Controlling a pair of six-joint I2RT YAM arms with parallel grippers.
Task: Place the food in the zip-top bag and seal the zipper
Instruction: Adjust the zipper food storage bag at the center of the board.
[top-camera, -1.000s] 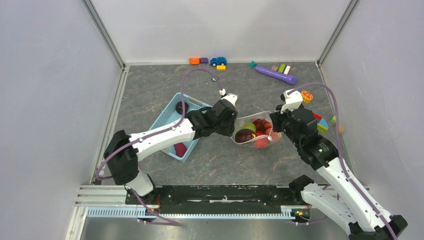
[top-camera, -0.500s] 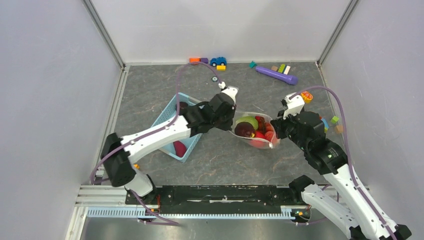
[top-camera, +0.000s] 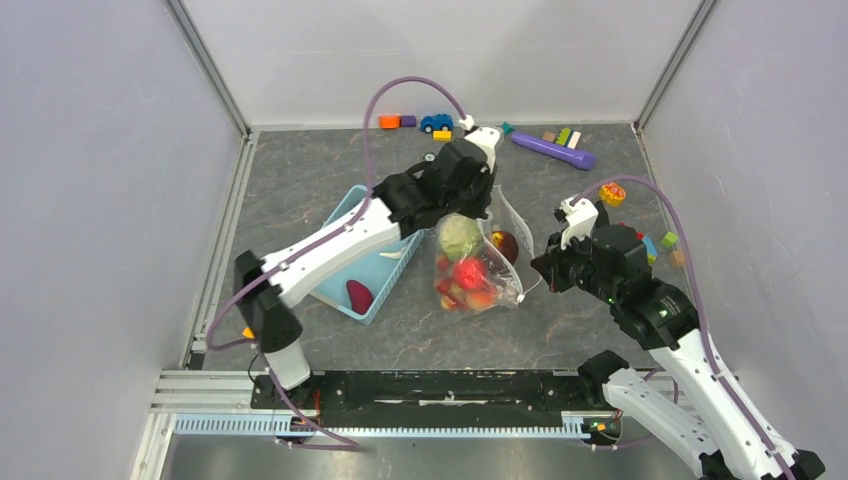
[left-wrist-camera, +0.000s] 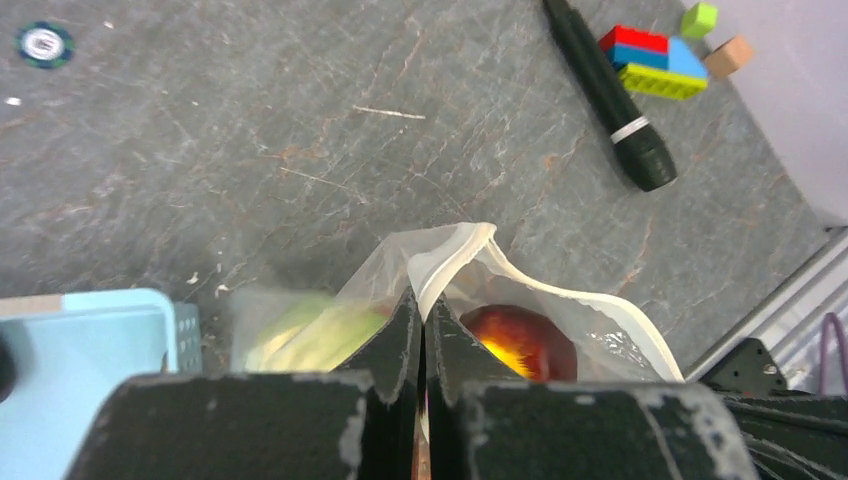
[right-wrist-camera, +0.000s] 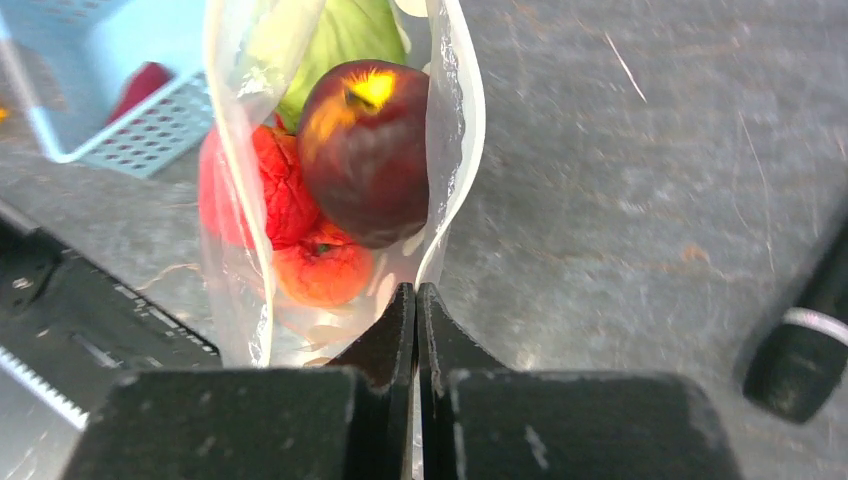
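Loading stage, seemingly: left gripper (left-wrist-camera: 421, 305), right gripper (right-wrist-camera: 415, 295) both pinching zip-top bag (right-wrist-camera: 455, 110) of food (right-wrist-camera: 365, 150); next, more food fetched from blue basket.

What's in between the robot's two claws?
The zip-top bag, with a dark red apple and other food inside. The left claw and right claw each pinch its rim, as the top view shows.

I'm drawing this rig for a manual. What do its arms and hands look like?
Left arm and right arm: white tubular links, black joint housings, a purple cable looping along each. Left hand and right hand: black, wedge-shaped fingers with scuffed edges.
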